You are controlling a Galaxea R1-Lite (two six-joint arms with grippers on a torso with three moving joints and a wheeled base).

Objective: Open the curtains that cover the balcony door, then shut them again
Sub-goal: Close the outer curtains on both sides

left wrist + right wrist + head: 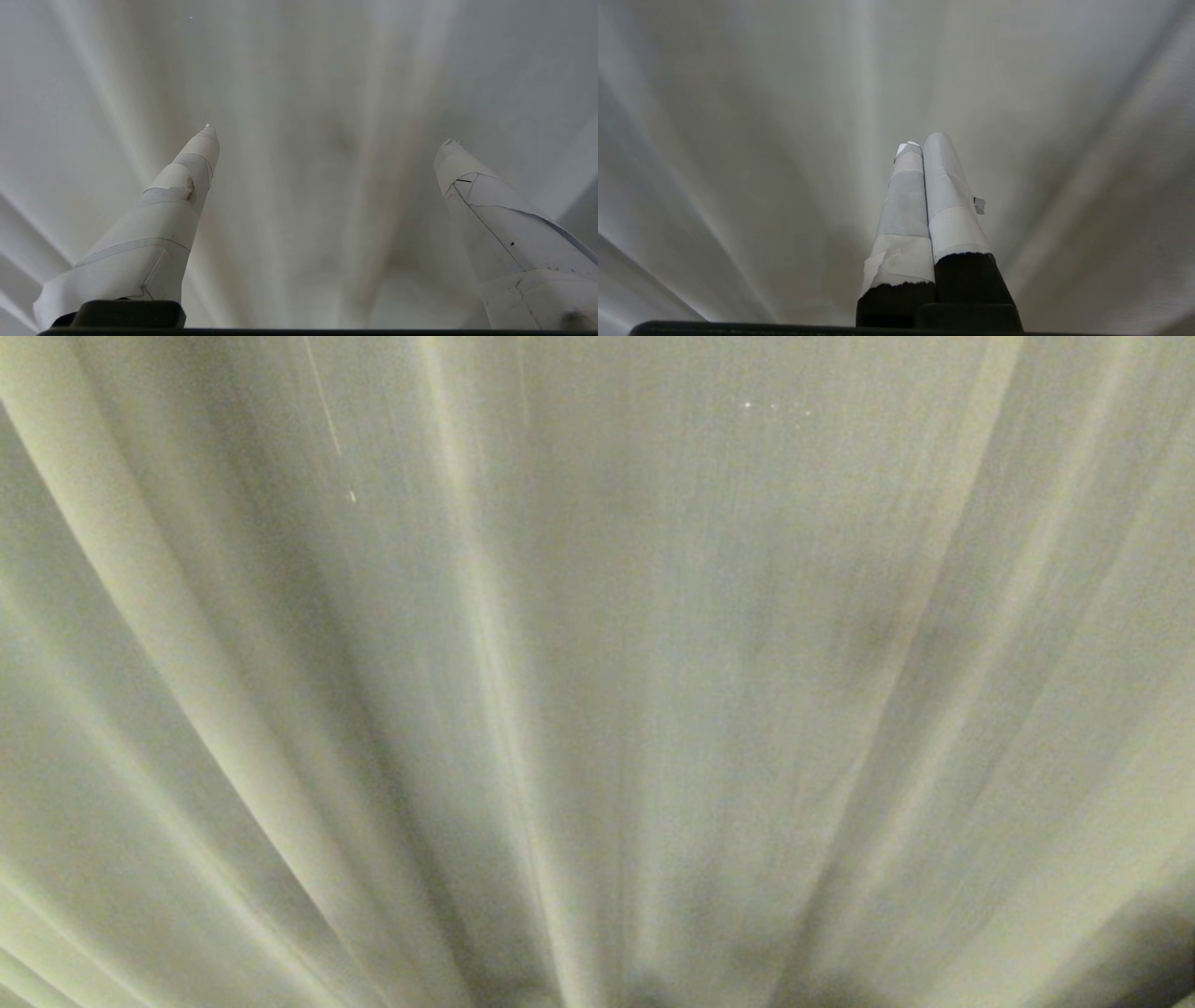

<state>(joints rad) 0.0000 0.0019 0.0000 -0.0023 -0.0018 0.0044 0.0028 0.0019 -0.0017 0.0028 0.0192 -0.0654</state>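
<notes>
While the curtains point(597, 672) fill your whole head view with cream woven pleats, the door behind is hidden. Your left gripper point(327, 135) spreads its taped white fingers point(182, 186) wide, fabric just beyond the tips (contact unclear). Your right gripper point(922, 142) presses its fingers together, empty, facing fabric.
</notes>
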